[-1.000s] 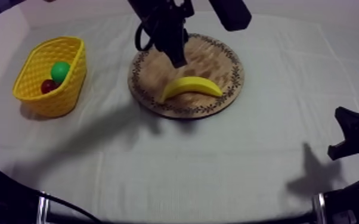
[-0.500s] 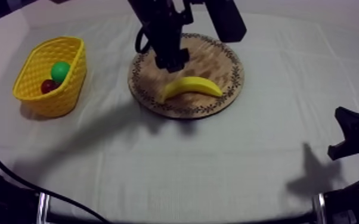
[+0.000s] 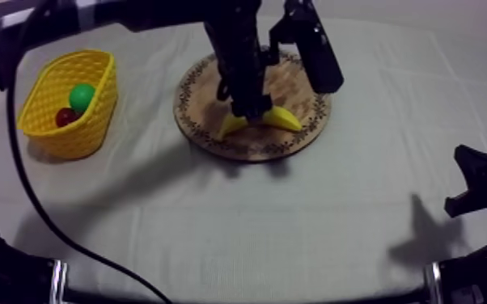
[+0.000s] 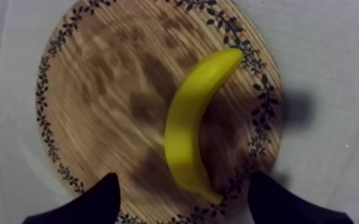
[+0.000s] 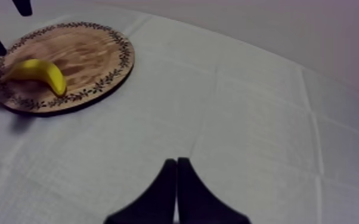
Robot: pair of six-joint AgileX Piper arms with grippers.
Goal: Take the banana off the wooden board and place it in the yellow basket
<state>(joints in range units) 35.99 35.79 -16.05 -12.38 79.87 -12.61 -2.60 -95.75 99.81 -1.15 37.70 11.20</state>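
The yellow banana [image 4: 191, 128] lies on the round wooden board [image 4: 98, 89] with the patterned rim. My left gripper [image 4: 183, 175] hangs open right above it, one black finger on each side of the banana's lower half, and nothing is gripped. In the top view the left gripper [image 3: 251, 109] covers the banana's middle, with both banana ends [image 3: 283, 119] sticking out. The yellow basket [image 3: 52, 81] stands at the table's left. My right gripper [image 5: 176, 164] is shut on nothing, low over bare cloth to the right of the board [image 5: 80, 53] and the banana [image 5: 39, 71].
A green fruit [image 3: 82, 96] and a small red fruit [image 3: 66, 117] lie in the basket. The left arm reaches in from the upper left, above the board [image 3: 202, 101]. The right arm [image 3: 485, 186] rests at the table's right edge. Bare cloth separates board and basket.
My left gripper has come almost straight down above the board until it now covers the banana's middle. The banana, the basket and the right arm have not moved.
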